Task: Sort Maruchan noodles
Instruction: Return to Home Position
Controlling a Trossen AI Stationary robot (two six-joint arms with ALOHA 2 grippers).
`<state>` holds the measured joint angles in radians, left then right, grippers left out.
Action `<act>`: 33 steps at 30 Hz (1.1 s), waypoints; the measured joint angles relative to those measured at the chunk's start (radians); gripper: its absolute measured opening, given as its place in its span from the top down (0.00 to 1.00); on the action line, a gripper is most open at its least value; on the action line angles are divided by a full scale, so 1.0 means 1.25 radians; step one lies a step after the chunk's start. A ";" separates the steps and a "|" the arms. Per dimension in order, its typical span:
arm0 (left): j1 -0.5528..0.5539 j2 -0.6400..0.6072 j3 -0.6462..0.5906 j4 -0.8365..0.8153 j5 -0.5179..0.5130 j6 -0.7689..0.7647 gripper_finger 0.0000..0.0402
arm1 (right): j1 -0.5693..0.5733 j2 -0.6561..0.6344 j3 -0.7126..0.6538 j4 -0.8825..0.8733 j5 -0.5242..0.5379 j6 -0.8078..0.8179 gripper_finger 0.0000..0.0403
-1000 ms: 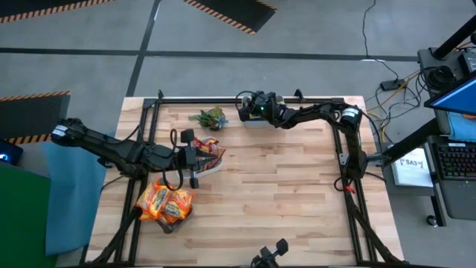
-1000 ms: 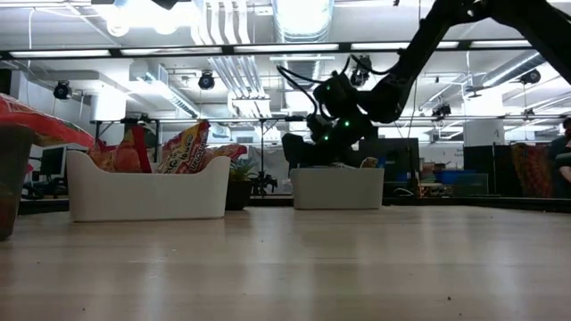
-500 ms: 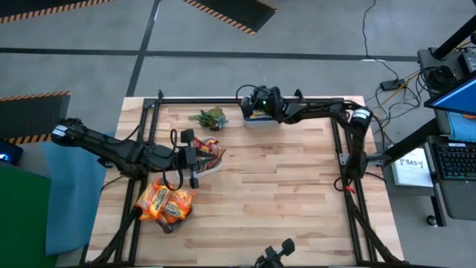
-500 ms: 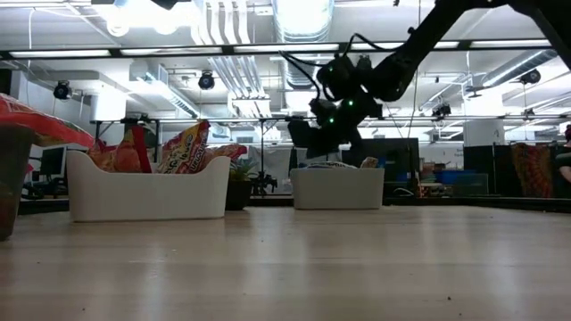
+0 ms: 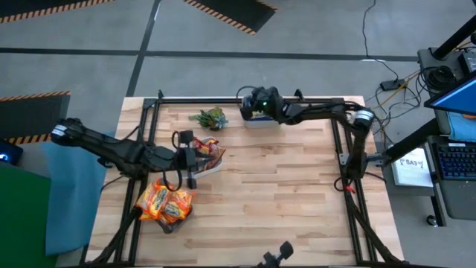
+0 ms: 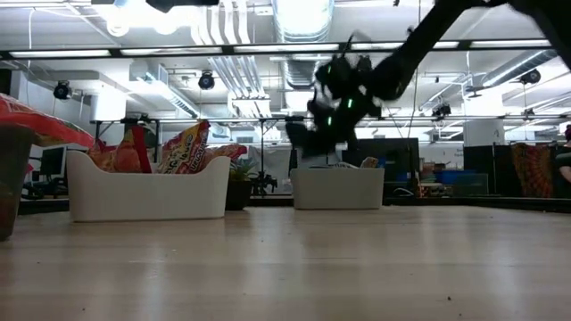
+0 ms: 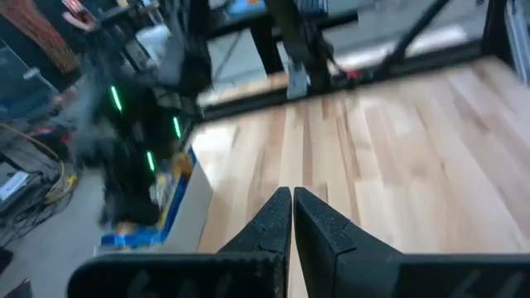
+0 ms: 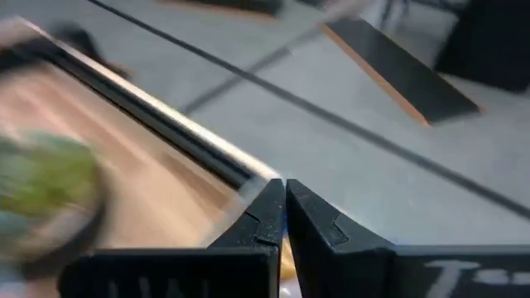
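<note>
1. Pale wooden table [image 5: 282, 186], ringed by black rails, carries everything. The left gripper [image 7: 291, 192] hangs by the white tub [image 5: 214, 168] near the table's left edge, its fingers pressed together with nothing between them.
2. The right gripper [image 8: 284, 184] hovers over the grey tub [image 5: 260, 122] at the table's far edge, the one away from the low camera. Its fingers are likewise closed and empty.
3. The left wrist view looks into the grey tub, where blue packets [image 7: 139, 237] lie along its wall. The right arm [image 7: 141, 124] above them is a dark smear with green lights.
4. In the low view the grey tub's side hides its contents. In the white tub, red and orange packets [image 6: 183, 147] stand up above the rim.
5. A dark bin [image 6: 9, 178] is cut off at that view's margin. The high view places it near the table's front-left corner, almost covered by a heap of orange packets [image 5: 165, 202].
6. A small plant [image 5: 210, 117] stands at the far edge just beside the grey tub. In the right wrist view it is only a green blur.
</note>
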<state>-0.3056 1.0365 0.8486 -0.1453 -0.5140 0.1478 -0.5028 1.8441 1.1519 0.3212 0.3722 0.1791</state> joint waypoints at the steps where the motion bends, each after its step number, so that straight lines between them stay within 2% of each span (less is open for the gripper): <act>1: -0.002 -0.005 0.000 -0.028 0.000 0.000 1.00 | 0.001 -0.029 0.000 -0.014 -0.016 -0.012 0.98; 3: -0.010 -0.020 0.000 -0.080 0.000 -0.014 1.00 | 0.004 -0.084 -0.006 -0.019 -0.078 -0.037 0.98; 7: -0.037 -0.075 -0.046 -0.114 0.000 -0.031 1.00 | 0.009 -0.197 -0.102 0.013 -0.281 -0.100 0.98; 12: -0.063 -0.217 -0.173 -0.072 0.000 -0.033 1.00 | 0.021 -0.369 -0.329 0.168 -0.513 -0.184 0.98; 16: -0.064 -0.349 -0.277 -0.004 0.000 -0.009 1.00 | 0.025 -0.512 -0.517 0.256 -0.652 -0.196 0.98; 22: -0.064 -0.547 -0.390 0.084 -0.001 0.017 1.00 | 0.024 -0.753 -0.718 0.357 -0.676 -0.170 0.98; 31: -0.064 -0.782 -0.490 0.122 -0.022 0.036 1.00 | 0.024 -1.122 -0.905 0.363 -0.678 -0.142 0.98; 33: -0.064 -0.823 -0.506 0.122 -0.022 0.048 1.00 | 0.024 -1.193 -0.910 0.312 -0.676 -0.129 0.98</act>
<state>-0.3858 0.0077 0.2158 0.0068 -0.5411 0.2081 -0.4732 0.3526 0.0141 0.7107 -0.4726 0.0179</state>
